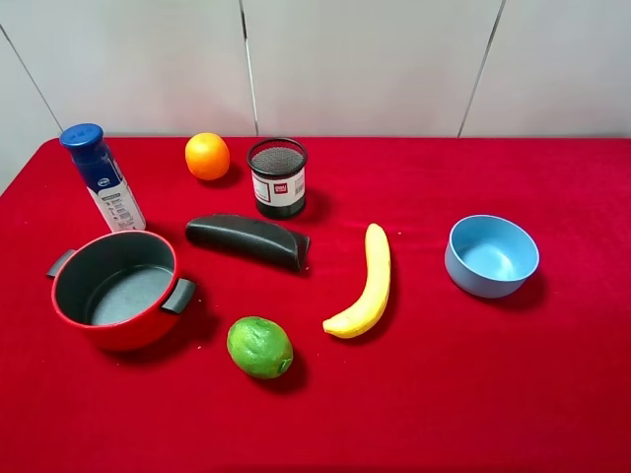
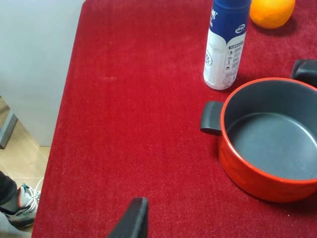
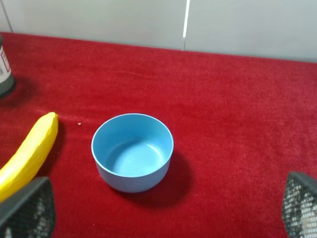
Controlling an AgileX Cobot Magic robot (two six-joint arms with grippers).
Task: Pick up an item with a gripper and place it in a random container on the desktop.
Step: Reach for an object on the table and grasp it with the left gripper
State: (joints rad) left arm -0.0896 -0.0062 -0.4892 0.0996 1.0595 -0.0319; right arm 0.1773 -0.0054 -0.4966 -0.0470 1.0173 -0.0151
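Note:
The orange (image 1: 207, 156) lies at the back left of the red desktop (image 1: 473, 394), next to a black mesh cup. It also shows in the left wrist view (image 2: 271, 12), far from the one black finger (image 2: 134, 218) of my left gripper that is in view. The light blue bowl (image 1: 473, 281) stands empty at the right. In the right wrist view the bowl (image 3: 131, 181) sits just ahead of my right gripper (image 3: 163, 208), whose fingers stand wide apart and hold nothing. No gripper shows in the exterior view.
A red pot (image 1: 118, 330) with grey handles stands front left, with a blue-capped white bottle (image 1: 104, 177) behind it. A black mesh cup (image 1: 277, 177), a black curved case (image 1: 246, 239), a banana (image 1: 367, 284) and a green lime (image 1: 259, 346) lie mid-table.

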